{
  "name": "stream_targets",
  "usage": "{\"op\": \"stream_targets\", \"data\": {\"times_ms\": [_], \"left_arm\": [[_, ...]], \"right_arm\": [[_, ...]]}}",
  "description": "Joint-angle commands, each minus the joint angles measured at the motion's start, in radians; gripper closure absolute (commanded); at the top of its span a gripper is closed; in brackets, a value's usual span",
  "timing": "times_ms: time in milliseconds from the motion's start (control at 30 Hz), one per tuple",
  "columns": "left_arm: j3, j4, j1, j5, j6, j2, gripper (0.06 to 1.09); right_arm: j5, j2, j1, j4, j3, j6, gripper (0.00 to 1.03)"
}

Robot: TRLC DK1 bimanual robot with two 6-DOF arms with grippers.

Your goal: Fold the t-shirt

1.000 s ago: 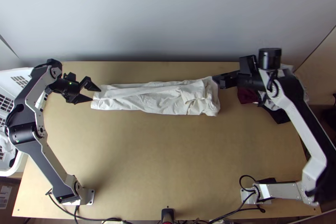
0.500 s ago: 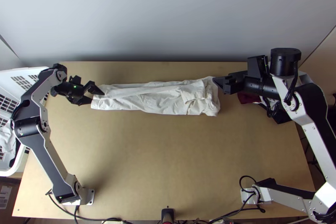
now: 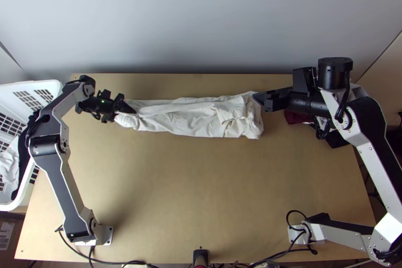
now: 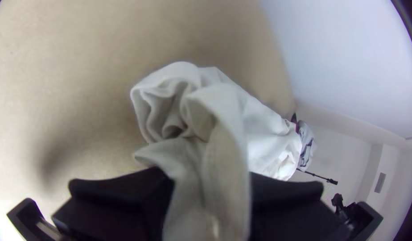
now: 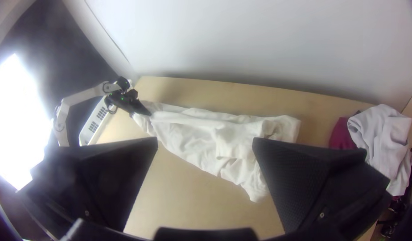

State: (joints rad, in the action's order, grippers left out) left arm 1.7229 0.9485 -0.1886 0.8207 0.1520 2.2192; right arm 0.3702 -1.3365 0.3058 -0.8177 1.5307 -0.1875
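The white t-shirt point(image 3: 191, 117) lies as a long folded strip across the table's far part, crumpled at its right end. At its left end is my left gripper point(image 3: 131, 112). In the left wrist view, bunched fabric of the t-shirt point(image 4: 192, 134) rises between the fingers of the left gripper point(image 4: 210, 201), which is shut on it. My right gripper point(image 3: 258, 98) stands beside the strip's right end. In the right wrist view, the right gripper point(image 5: 205, 143) is open, its fingers wide apart and nothing between them, with the t-shirt point(image 5: 192, 138) beyond.
A white basket point(image 3: 42, 88) with clothes in it stands at the table's left edge. Other garments, a maroon cloth point(image 5: 342, 134) and a light grey cloth point(image 5: 380, 134), lie at the right. Bare wood of the table point(image 3: 201, 182) spreads on the near side of the strip.
My left gripper has moved right onto the strip's left end and shut on the fabric, which is now gathered there. The right arm shifted outward to the right, then slightly back.
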Motion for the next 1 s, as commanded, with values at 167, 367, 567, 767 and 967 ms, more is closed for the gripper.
{"op": "stream_targets", "data": {"times_ms": [167, 367, 567, 767, 967], "left_arm": [[0.001, -0.043, -0.049, -0.038, 0.034, -0.047, 1.05], [0.030, 0.010, -0.068, -0.078, 0.035, -0.115, 1.05], [0.056, 0.075, -0.012, -0.170, 0.021, -0.196, 1.05], [0.063, 0.119, 0.086, -0.249, 0.024, -0.237, 1.05], [0.106, 0.128, 0.196, -0.293, 0.069, -0.253, 1.05]], "right_arm": [[-0.001, 0.011, 0.000, 0.002, -0.032, -0.013, 0.04], [-0.001, 0.031, -0.004, 0.017, -0.075, -0.012, 0.04], [-0.001, 0.065, -0.004, 0.068, -0.156, -0.010, 0.04], [-0.001, 0.120, 0.000, 0.140, -0.259, -0.029, 0.04], [-0.001, 0.180, 0.000, 0.181, -0.343, -0.038, 0.04]]}}
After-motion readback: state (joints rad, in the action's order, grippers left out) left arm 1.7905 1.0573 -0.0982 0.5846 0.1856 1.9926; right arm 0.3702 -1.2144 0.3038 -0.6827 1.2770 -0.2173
